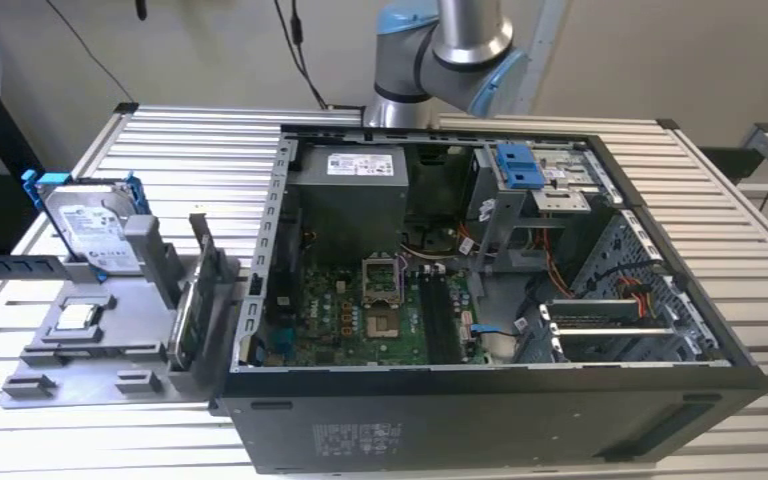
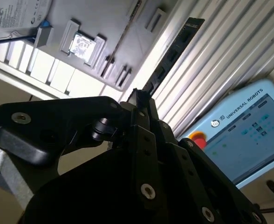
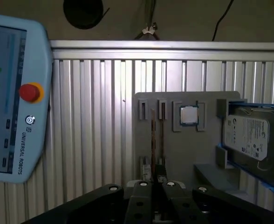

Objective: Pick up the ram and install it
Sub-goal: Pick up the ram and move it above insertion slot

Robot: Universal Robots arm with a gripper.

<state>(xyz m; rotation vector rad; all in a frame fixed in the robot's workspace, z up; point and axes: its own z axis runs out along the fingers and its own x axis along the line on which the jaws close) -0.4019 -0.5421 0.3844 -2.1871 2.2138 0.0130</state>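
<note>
- Gripper (image 3: pixel 156 187) hangs over the gray holder (image 3: pixel 174 158) in the first wrist view, in line with the sticks there. It is closed.
- One ram (image 3: pixel 152 140) stands on its long edge in a holder slot, and a second thin stick (image 3: pixel 161 135) is held up in the gripper.
- In the exterior view the ram (image 1: pixel 203 285) is near the holder's front edge, at 6 to 7 o'clock.
- The holder also carries one hard drive (image 1: pixel 91 235) in a blue frame at 11 o'clock and one square chip (image 1: pixel 77 318) at 9 o'clock.
- One open case sits on the bench (image 1: pixel 157 140) with a green board (image 1: pixel 357 320) inside.
- One control tablet (image 3: pixel 16 93) with a red button lies near the holder.
</note>
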